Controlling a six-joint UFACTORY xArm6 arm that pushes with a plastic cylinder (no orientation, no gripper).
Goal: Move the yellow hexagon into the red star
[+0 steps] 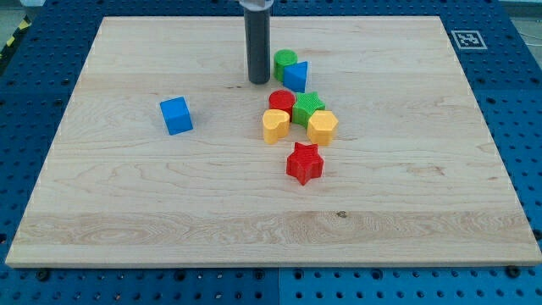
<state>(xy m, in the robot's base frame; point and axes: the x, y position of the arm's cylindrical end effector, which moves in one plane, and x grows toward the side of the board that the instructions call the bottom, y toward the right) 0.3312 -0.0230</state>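
The yellow hexagon (323, 127) lies right of centre on the wooden board, touching a green star-like block (307, 106) above it. The red star (305, 163) lies just below and slightly left of the hexagon, with a small gap between them. My tip (258, 82) is above the cluster, up and to the left of the hexagon, next to the green cylinder (284, 63). It touches no block.
A yellow heart-shaped block (275, 125) sits left of the hexagon, a red round block (281, 102) above it. A blue triangular block (296, 76) sits by the green cylinder. A blue cube (176, 115) stands alone at the left. The board (127, 212) lies on a blue pegboard table.
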